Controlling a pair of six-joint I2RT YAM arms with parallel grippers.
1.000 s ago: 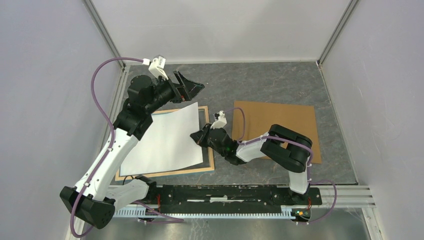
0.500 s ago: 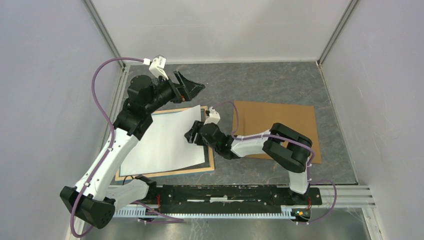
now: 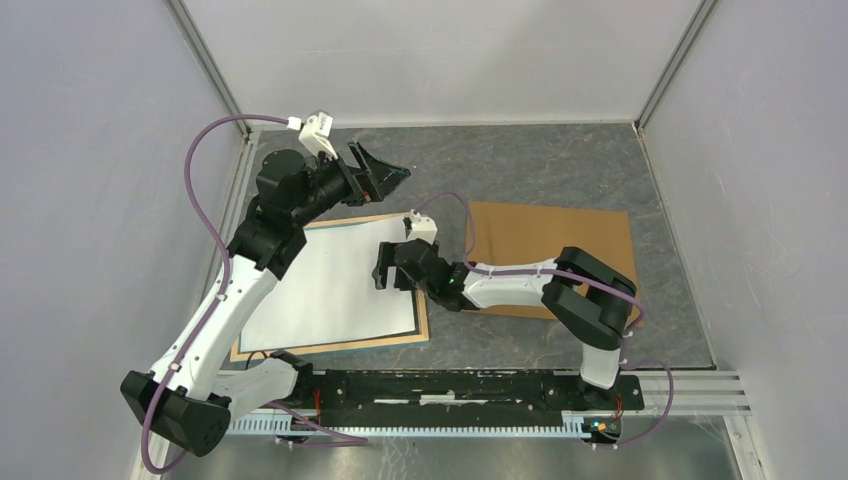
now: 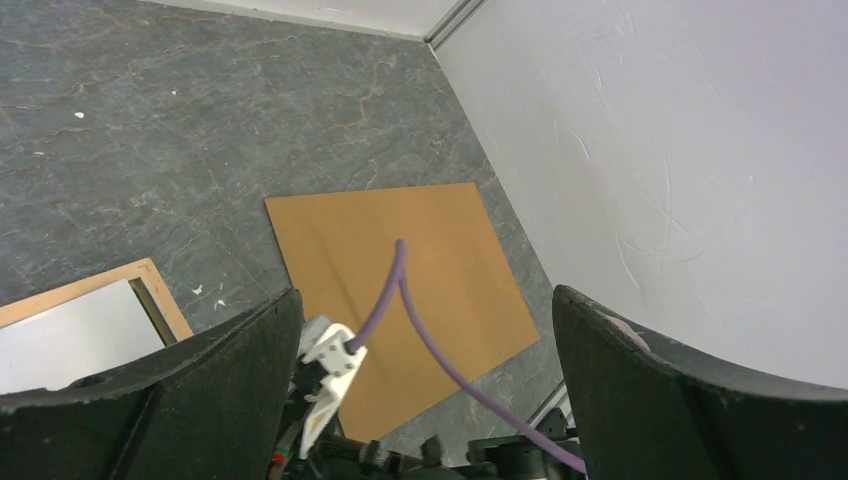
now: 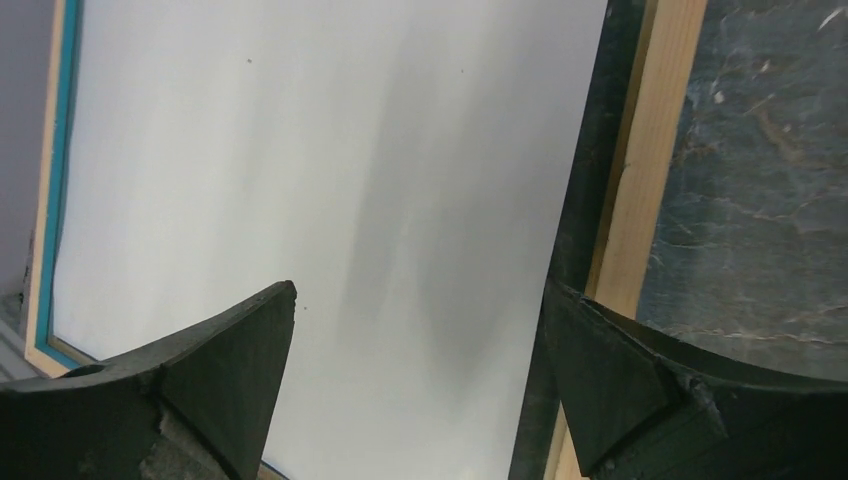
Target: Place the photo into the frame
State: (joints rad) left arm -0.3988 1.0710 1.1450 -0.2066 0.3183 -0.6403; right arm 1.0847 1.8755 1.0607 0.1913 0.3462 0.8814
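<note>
The photo (image 3: 330, 285) lies white back up inside the frame (image 3: 424, 322), which is flat on the table's left part with its light wood side up and a blue inner edge. My right gripper (image 3: 385, 266) hovers open over the photo's right edge. In the right wrist view the photo (image 5: 320, 180) fills the space between the open right gripper (image 5: 420, 310) fingers, with the frame's wood rail (image 5: 625, 200) at the right. My left gripper (image 3: 385, 177) stands open and empty, raised above the frame's far right corner. The photo's printed side is hidden.
A plain brown backing board (image 3: 560, 240) lies flat to the right of the frame, and the right arm's purple cable crosses it. The left wrist view shows the board (image 4: 440, 250) and the frame's corner (image 4: 160, 295). White walls enclose the table.
My right gripper has opened and let go of the photo while moving left over it. The photo's right edge has dropped from skewed across the rail to flat inside the frame. The left arm is still.
</note>
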